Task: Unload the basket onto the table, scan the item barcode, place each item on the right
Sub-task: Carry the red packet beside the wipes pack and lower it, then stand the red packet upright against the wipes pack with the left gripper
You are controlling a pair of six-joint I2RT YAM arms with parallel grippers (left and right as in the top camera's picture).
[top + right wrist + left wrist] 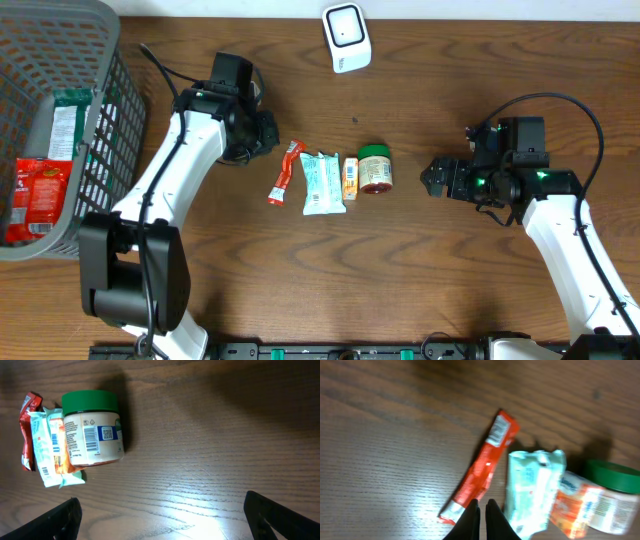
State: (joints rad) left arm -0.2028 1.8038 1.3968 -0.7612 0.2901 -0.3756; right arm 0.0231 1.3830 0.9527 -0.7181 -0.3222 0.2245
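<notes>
Left hand point(483, 502) over seemingly wooden table point(380, 435)

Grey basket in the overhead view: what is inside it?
The grey basket holds a red packet and a green-and-white packet. Anything beneath them, or past the picture's left edge, is hidden.

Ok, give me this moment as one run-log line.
left gripper: shut, empty, near red stick pack | right gripper: open, facing jar | jar: on side, barcode up | scanner: untouched
</notes>
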